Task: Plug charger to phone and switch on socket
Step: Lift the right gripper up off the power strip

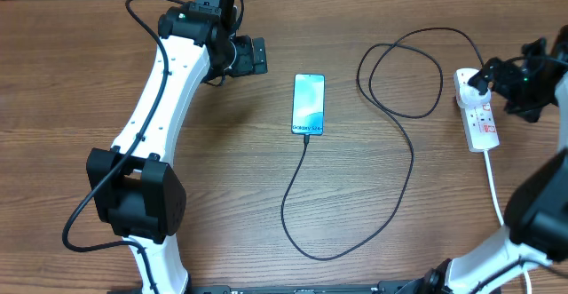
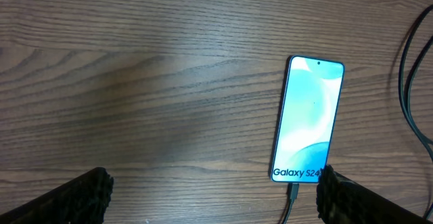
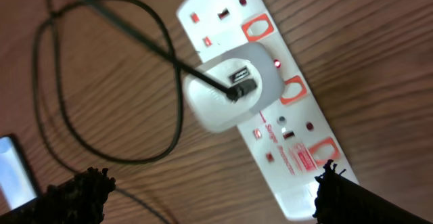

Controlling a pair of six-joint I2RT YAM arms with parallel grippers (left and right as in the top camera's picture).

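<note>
The phone (image 1: 309, 104) lies flat mid-table, screen lit light blue and reading "Galaxy S24" (image 2: 308, 119). The black charger cable (image 1: 390, 196) has its connector tip (image 2: 292, 193) in the phone's bottom edge. It loops across the table to a white adapter (image 3: 226, 92) seated in the white power strip (image 1: 479, 116). In the right wrist view the strip (image 3: 304, 136) shows red-marked switches. My left gripper (image 1: 259, 56) is open and empty, left of the phone (image 2: 216, 200). My right gripper (image 1: 490, 79) is open and empty, hovering over the strip (image 3: 213, 197).
The strip's white cord (image 1: 493, 183) runs toward the front right edge. The cable's loop (image 1: 399, 72) lies between the phone and the strip. The left arm (image 1: 169, 90) stretches over the left side of the wooden table (image 1: 222, 170).
</note>
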